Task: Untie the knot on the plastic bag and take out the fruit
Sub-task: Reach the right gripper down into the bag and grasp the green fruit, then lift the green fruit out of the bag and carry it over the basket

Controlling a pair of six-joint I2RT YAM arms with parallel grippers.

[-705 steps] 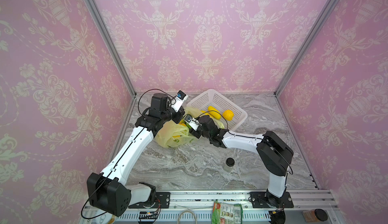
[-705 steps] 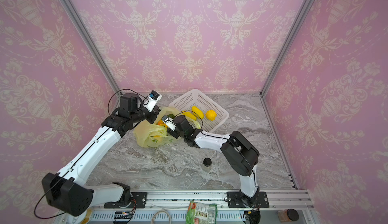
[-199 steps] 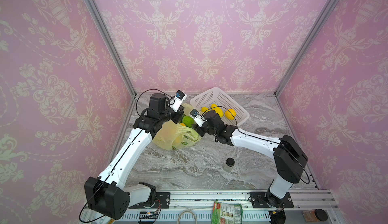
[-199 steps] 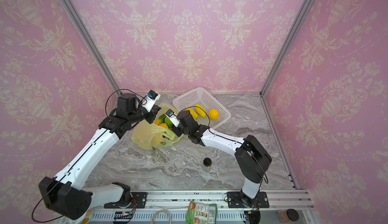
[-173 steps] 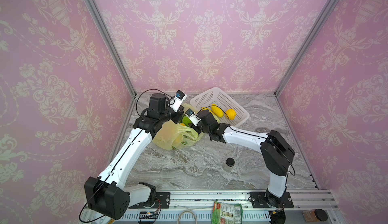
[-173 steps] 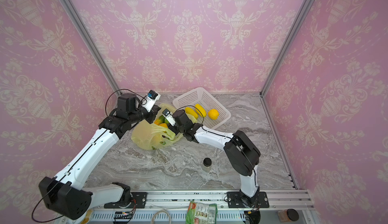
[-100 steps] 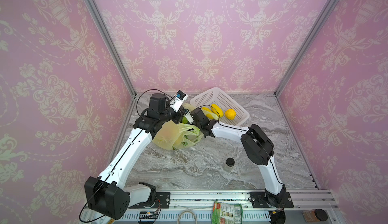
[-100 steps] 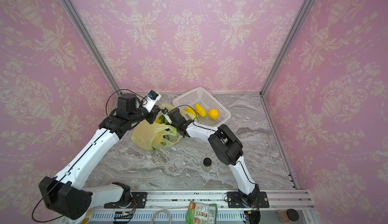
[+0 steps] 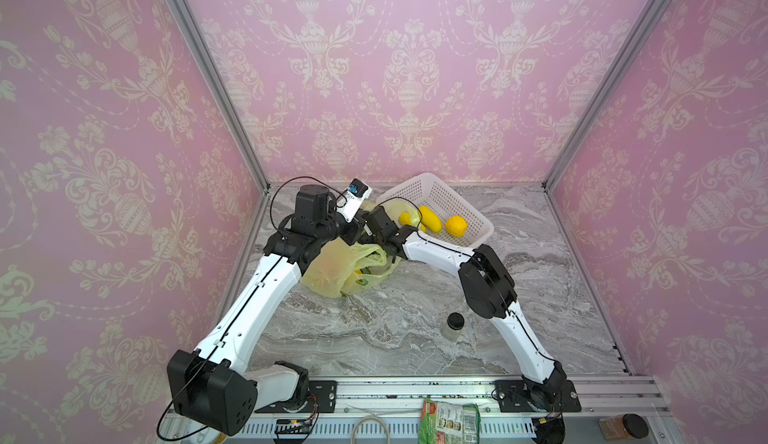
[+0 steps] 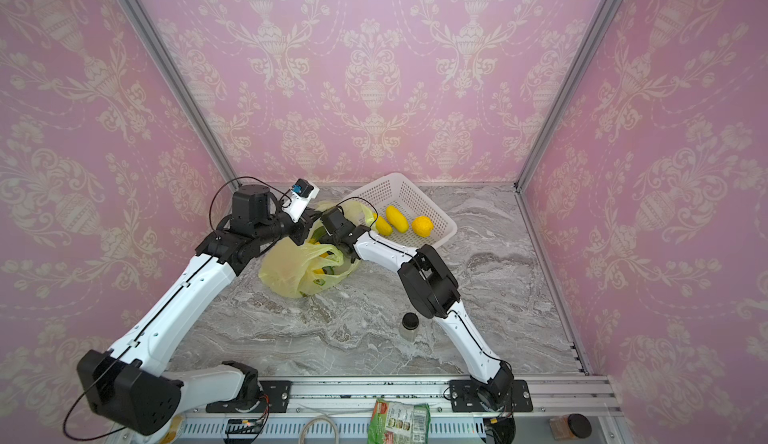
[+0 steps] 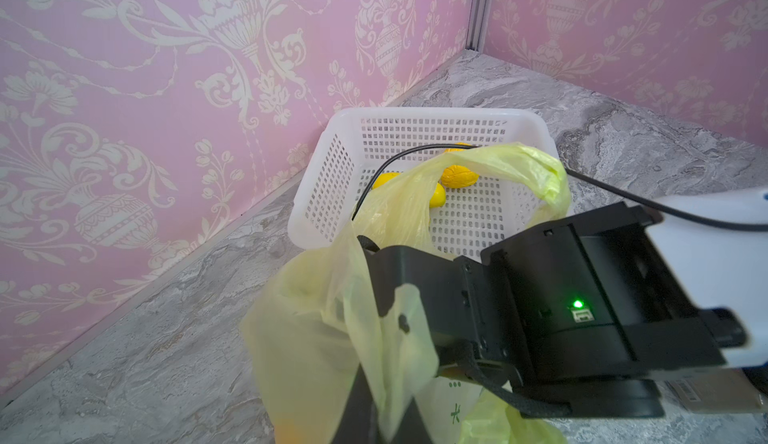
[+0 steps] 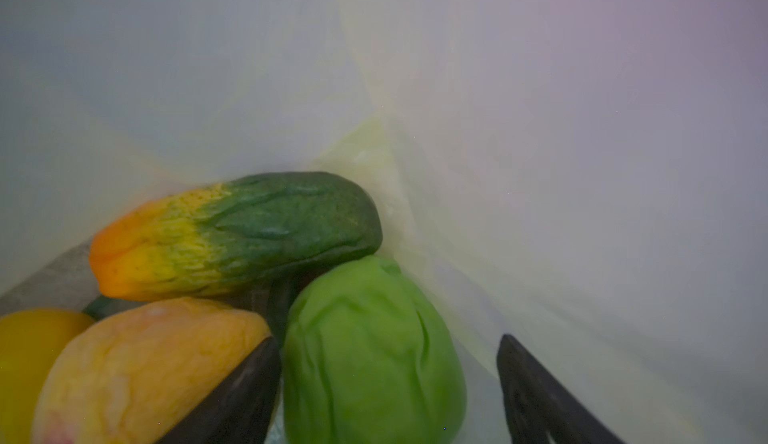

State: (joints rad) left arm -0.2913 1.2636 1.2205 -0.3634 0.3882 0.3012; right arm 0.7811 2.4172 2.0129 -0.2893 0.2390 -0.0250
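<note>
The yellow-green plastic bag (image 9: 338, 269) (image 10: 291, 271) lies at the back left with its mouth held up. My left gripper (image 11: 374, 417) is shut on a fold of the bag's rim (image 11: 399, 338). My right gripper (image 12: 386, 383) is at the bag's mouth, with its fingers inside. Its fingers (image 12: 232, 400) stand open on either side of a green round fruit (image 12: 370, 350). Beside that fruit lie a green-orange oblong (image 12: 232, 234), an orange-pink piece (image 12: 141, 363) and a yellow one (image 12: 29, 350). The knot is out of view.
A white perforated basket (image 9: 478, 221) (image 11: 328, 180) stands just behind the bag, holding yellow fruit (image 9: 456, 226). A small black-lidded jar (image 9: 455, 326) stands mid-table. A green snack packet (image 9: 449, 421) and a brown jar (image 9: 623, 425) lie at the front rail.
My right arm has reached down into the bag, and its jaws have widened. The left arm has kept its hold and barely moved.
</note>
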